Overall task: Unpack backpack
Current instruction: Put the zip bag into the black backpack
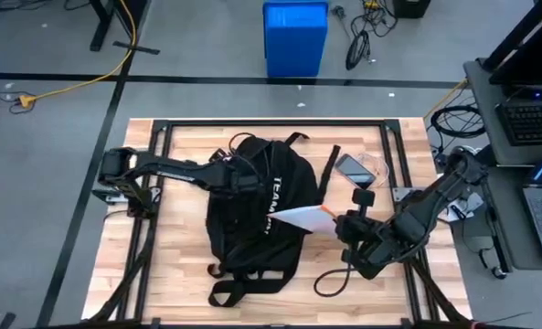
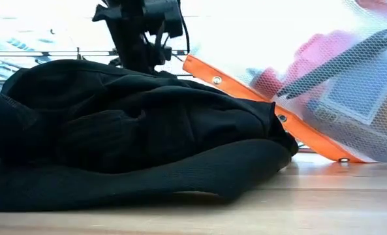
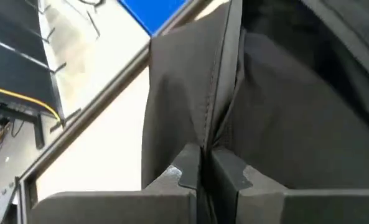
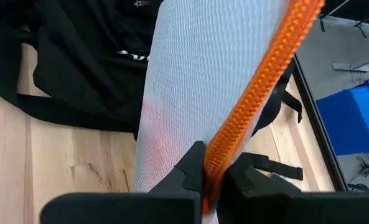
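One backpack [image 1: 252, 215], black and soft, lies flat in the middle of the wooden surface [image 1: 179, 274], with white lettering down its face that begins "TEAM"; the rest of the wording is covered. Several black straps [image 1: 234, 291] trail from its near end and one more [image 1: 328, 174] runs along its right side. One white mesh pouch [image 1: 300, 217] with an orange zipper edge sticks out from the right side of the backpack; in the low view it shows pink and dark contents through the mesh, too blurred to name. The right gripper [image 4: 210, 177] sits just right of the backpack, its fingers [image 4: 187, 171] clamped on the orange zipper edge of the pouch. The left gripper [image 3: 201, 171] reaches in over the upper left part of the backpack, and its fingers [image 3: 234, 171] are pressed together on a fold of the black fabric. One dark phone-like device with a thin white cable lies on the surface near the far right, apart from the backpack. One blue bin [image 1: 295, 37] stands on the floor beyond the surface.
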`<action>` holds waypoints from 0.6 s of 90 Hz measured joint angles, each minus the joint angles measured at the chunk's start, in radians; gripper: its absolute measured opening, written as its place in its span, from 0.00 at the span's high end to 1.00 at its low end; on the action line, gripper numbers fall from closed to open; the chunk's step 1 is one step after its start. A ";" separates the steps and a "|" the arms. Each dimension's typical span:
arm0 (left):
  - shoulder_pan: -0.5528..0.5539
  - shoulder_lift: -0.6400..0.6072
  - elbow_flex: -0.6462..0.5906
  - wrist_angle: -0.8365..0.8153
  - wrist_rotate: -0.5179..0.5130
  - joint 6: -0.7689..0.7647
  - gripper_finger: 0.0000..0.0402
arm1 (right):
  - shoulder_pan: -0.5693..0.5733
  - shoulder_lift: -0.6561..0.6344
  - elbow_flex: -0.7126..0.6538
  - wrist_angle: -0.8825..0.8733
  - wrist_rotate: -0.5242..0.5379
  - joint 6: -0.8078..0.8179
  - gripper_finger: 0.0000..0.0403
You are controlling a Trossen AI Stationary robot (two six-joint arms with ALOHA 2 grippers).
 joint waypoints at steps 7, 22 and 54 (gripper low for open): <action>-0.019 -0.041 0.000 -0.014 -0.030 0.001 0.99 | -0.001 0.000 0.000 -0.002 0.005 -0.003 1.00; -0.033 -0.111 0.000 -0.080 -0.057 0.002 0.99 | 0.000 0.000 0.000 -0.001 0.113 -0.022 1.00; -0.032 -0.162 0.000 -0.105 -0.060 0.131 0.99 | -0.050 -0.004 0.000 0.515 0.341 -0.633 1.00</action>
